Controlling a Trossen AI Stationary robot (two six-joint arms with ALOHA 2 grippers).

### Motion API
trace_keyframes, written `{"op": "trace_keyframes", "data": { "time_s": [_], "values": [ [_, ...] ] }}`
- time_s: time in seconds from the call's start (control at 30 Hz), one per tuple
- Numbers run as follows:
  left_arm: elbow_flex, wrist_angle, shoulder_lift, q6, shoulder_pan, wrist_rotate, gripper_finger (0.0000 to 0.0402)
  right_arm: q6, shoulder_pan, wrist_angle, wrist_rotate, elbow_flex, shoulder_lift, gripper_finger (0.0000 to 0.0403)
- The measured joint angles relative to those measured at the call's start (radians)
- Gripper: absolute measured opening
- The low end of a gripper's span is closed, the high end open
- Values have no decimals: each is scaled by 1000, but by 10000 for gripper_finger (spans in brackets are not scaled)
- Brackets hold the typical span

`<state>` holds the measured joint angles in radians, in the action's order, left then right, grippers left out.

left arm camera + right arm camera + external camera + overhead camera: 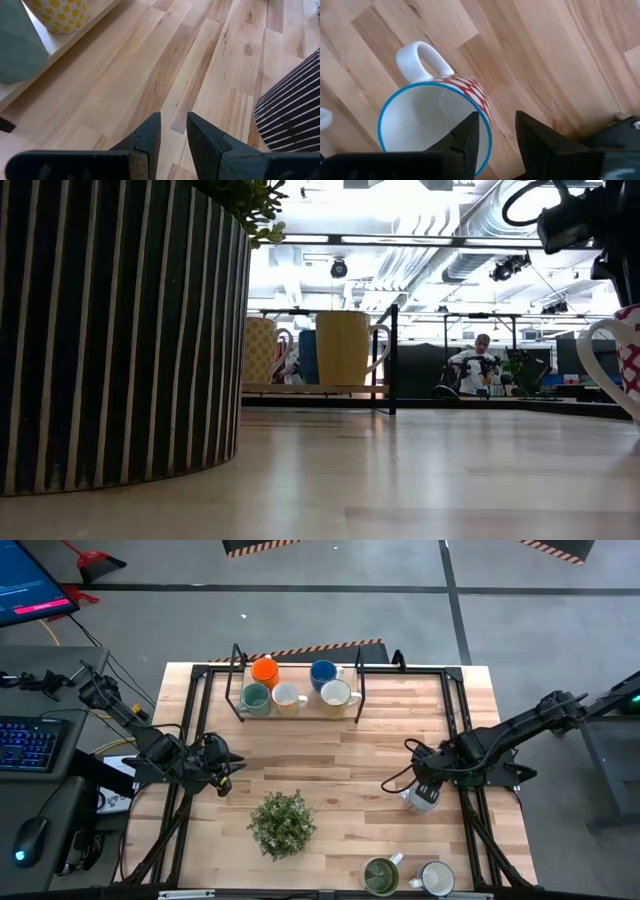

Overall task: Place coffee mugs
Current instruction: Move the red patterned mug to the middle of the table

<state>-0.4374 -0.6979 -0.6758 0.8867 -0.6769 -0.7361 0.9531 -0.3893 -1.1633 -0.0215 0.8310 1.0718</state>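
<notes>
My right gripper (425, 795) hangs over the table's right part, pointing down, part open at a white mug (430, 125) that has a blue rim and a red pattern. The same mug shows at the right edge of the low view (622, 350). On the rack (300, 712) at the far middle stand an orange mug (264, 670), a blue mug (323, 672), a teal mug (256, 698), a yellow mug and a yellow-patterned mug (288, 697) (335, 693). My left gripper (173, 117) waits over the table's left part, a little open, nothing between its fingers. My right gripper is open at the mug's rim (487, 131), about a quarter turn from the handle (422, 57). One finger (467, 132) is inside the mug and the other outside. The fingers come from above, pointing down. The mug stands mouth up on the table.
A potted plant in a striped pot (282, 823) stands at the near middle, between the two arms. An olive-green mug (380, 876) and a white mug (437, 879) stand at the near edge on the right. A black frame (455, 730) borders the table.
</notes>
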Motion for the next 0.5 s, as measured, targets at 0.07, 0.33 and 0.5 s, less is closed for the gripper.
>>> {"op": "trace_keyframes", "data": {
  "time_s": [0.07, 0.33, 0.5],
  "values": [
    [0, 0, 0, 0, 0, 0, 81, 11, 0, 0, 4, 0, 0, 108],
    [0, 0, 0, 0, 0, 0, 81, 17, 0, 13, 28, -21, 20, 108],
    [0, 0, 0, 0, 0, 0, 81, 18, -8, 85, 49, -71, 46, 108]
  ]
}}
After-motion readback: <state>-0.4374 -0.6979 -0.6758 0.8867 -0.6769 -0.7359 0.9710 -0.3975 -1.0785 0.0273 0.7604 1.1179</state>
